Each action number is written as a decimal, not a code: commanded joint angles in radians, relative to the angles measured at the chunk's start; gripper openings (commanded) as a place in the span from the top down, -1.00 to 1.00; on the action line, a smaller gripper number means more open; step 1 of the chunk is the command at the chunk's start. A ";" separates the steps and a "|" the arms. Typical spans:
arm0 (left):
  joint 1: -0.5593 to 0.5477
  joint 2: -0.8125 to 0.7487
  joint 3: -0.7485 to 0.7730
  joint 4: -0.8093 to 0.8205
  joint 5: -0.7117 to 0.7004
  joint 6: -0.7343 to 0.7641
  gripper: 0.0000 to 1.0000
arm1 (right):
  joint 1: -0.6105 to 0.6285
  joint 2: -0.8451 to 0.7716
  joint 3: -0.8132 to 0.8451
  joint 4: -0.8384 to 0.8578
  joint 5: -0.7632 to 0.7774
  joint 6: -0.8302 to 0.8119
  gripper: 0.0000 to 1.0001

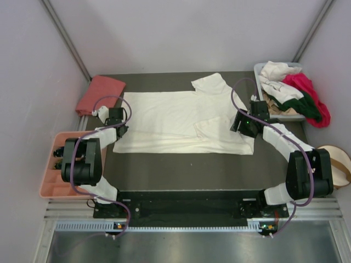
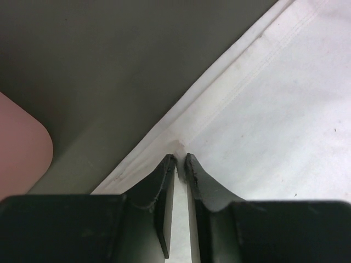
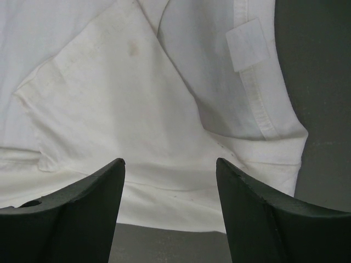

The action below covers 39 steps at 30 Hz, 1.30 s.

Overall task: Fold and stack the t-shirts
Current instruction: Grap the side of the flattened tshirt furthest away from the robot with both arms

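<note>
Cream-white t-shirt lies spread flat on the worktop; it should handle soft, light and floppy, and is best taken by hems and corners. Left fingers pinch nearly shut on its left hem, while right fingers gape wide and empty over the right sleeve.

Count, taken from your overhead view.

- Arms: you had two, the left arm and the right arm.
- Grippers: one on each arm, so two, the left gripper and the right gripper.
- T-shirts lying singly: two, one cream-white t-shirt and one salmon-pink t-shirt.
- Bin: one, holding one heap. You could tell four colours in it: white cloth, magenta cloth, dark green cloth and tan cloth. The number of garments could not be told.
- Pink tray: one, with several compartments. The dark bits in it were too small to count.
- Round beige pouch: one.
- Table: one.
</note>
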 commanded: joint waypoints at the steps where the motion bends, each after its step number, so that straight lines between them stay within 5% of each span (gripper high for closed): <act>1: 0.004 0.004 0.034 0.043 -0.011 0.002 0.67 | -0.001 -0.006 -0.002 0.028 -0.015 0.002 -0.35; 10: 0.005 0.013 0.046 0.035 -0.017 0.000 1.00 | -0.001 -0.069 -0.019 0.002 -0.030 0.005 -0.35; 22: 0.005 0.021 0.063 0.026 -0.032 -0.003 1.00 | 0.000 -0.164 -0.164 0.018 -0.110 0.049 -0.35; 39: 0.005 0.032 0.082 0.012 -0.091 0.010 1.00 | 0.000 -0.075 -0.250 0.099 -0.090 0.072 -0.35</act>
